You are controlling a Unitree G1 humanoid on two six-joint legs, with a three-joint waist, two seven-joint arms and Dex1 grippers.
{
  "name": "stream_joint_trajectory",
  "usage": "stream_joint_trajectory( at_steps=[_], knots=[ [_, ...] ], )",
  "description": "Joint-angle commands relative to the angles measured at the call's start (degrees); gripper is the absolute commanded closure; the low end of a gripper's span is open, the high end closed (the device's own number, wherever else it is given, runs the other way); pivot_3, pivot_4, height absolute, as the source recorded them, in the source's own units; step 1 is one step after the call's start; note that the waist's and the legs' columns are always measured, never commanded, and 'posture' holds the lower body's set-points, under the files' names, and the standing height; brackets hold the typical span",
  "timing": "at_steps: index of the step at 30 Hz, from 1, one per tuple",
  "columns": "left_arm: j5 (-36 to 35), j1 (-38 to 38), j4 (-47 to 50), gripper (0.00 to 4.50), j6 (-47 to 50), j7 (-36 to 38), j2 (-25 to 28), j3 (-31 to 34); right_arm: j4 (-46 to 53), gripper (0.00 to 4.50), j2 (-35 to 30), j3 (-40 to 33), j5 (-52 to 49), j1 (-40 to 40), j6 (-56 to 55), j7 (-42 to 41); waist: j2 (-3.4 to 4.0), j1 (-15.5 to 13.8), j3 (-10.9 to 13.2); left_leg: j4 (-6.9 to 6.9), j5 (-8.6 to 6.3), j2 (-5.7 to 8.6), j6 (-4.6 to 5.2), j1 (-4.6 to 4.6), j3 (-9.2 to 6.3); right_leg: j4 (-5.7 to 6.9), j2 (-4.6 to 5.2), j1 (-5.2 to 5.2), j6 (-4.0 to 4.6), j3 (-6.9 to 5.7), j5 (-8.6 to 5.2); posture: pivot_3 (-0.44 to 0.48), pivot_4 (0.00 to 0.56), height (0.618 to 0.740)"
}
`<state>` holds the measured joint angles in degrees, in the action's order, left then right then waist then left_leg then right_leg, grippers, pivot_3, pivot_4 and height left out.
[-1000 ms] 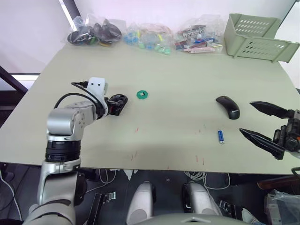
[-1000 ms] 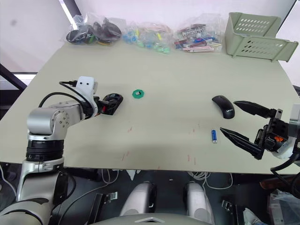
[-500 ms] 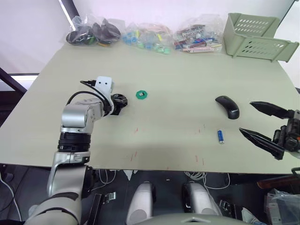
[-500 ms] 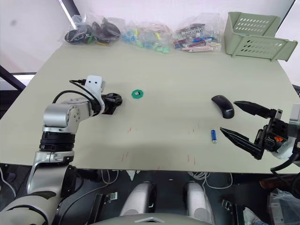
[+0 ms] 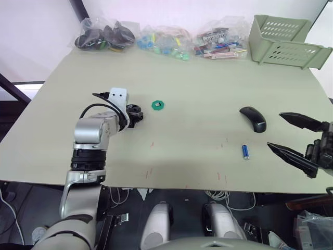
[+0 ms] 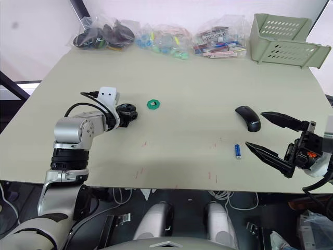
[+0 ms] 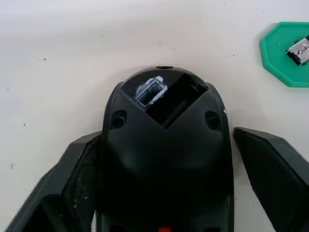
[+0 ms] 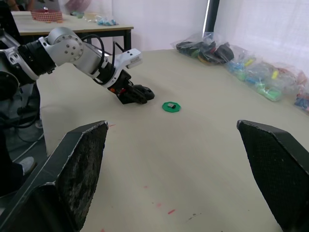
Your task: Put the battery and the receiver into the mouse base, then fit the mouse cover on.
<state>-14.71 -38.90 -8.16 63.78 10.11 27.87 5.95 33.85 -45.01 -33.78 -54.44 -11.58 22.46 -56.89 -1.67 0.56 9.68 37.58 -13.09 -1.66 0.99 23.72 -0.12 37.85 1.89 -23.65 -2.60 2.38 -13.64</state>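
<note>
battery [image 6: 237,151] beside mouse cover [image 6: 248,118] (apart)

We see bright, even light over the table [image 5: 208,99], with soft, faint shadows. Daylight glows through the white curtains in the right wrist view, whose gripper fingers [image 8: 79,164] loom blurred.

Table: broad pale beige tabletop [image 5: 197,99] with faint red marks (near the front edge)
Back wall: plain white wall [image 5: 171,10]
Far edge: clear plastic bags [image 5: 161,37] in a row, pale green slotted plastic basket [image 5: 283,41]
Second table: wooden-topped table [image 8: 67,26] behind
Floor: dark, cables underneath
</note>
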Motion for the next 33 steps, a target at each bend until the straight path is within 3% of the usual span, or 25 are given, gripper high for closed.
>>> stream_joint_trajectory(
  at_steps=[1, 19, 33],
  knots=[
    [0.15, 0.31, 2.73, 1.54, 1.17, -0.46, -0.54, 1.80, 1.40, 0.00, -0.80, -2.25, -0.95, -0.66, -0.45, -1.31, 0.00, -0.02, 0.00, 0.00, 0.00, 0.00, 0.00, 0.00, 0.00, 0.00, 0.00, 0.00, 0.00, 0.00, 0.00, 0.000, 0.150, 0.740],
    [-0.05, 2.52, 7.32, 1.58, 2.82, 4.13, 2.41, 1.04, 0.55, 0.00, 3.20, -7.98, 1.34, -9.15, -6.63, -7.96, 0.00, 0.03, 0.00, 0.00, 0.00, 0.05, -0.01, -0.02, -0.04, 0.02, 0.03, 0.01, -0.01, -0.01, -0.01, 0.000, 0.150, 0.740],
    [-0.67, 3.81, 8.65, 1.58, 0.69, 10.33, 6.28, 0.27, 1.55, 0.00, 6.13, -9.51, 1.73, -14.02, -9.00, -8.21, 0.00, 0.05, 0.00, 0.01, 0.01, 0.05, -0.02, -0.01, -0.03, 0.01, 0.04, 0.01, -0.01, -0.01, -0.01, 0.000, 0.150, 0.740]
  ],
)
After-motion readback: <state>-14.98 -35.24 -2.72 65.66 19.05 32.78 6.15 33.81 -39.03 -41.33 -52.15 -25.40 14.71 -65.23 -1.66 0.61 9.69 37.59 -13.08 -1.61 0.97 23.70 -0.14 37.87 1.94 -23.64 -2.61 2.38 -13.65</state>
